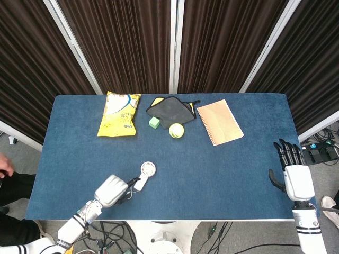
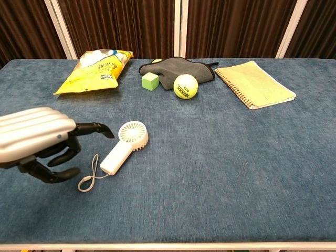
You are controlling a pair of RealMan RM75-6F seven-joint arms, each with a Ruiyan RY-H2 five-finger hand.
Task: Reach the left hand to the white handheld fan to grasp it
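Fan (image 1: 144, 175) and left hand (image 1: 112, 190) sit close together near the front edge of the table (image 1: 238, 169), left of its middle. The white handheld fan lies flat on the blue cloth, its round head (image 2: 133, 134) pointing toward the back edge and its handle (image 2: 116, 157) slanting toward the front-left corner. A thin white wrist loop (image 2: 90, 175) trails from the handle's end.

The left hand (image 2: 37, 143) hangs just to the left of the fan's handle, released and grasping nothing. Its dark fingers (image 2: 92, 127) are spread and curve toward the fan, with one reaching near the fan's head and the others lower, beside the loop. From the chest view there is a gap between the fingertips and the fan; from the head view the fingers overlap the handle, so whether they touch it cannot be told for sure.

The right hand (image 1: 292, 169) hovers over the right edge of the table near the front-right corner, fingers straight and apart, holding nothing.

Along the back edge lie a yellow snack bag (image 1: 119, 114) toward the left, a dark grey cloth (image 1: 170, 110) near the middle, and a tan spiral notebook (image 1: 220, 121) to its right. A small green cube (image 2: 150, 81) and a tennis ball (image 2: 185, 86) sit just in front of the cloth, side by side.
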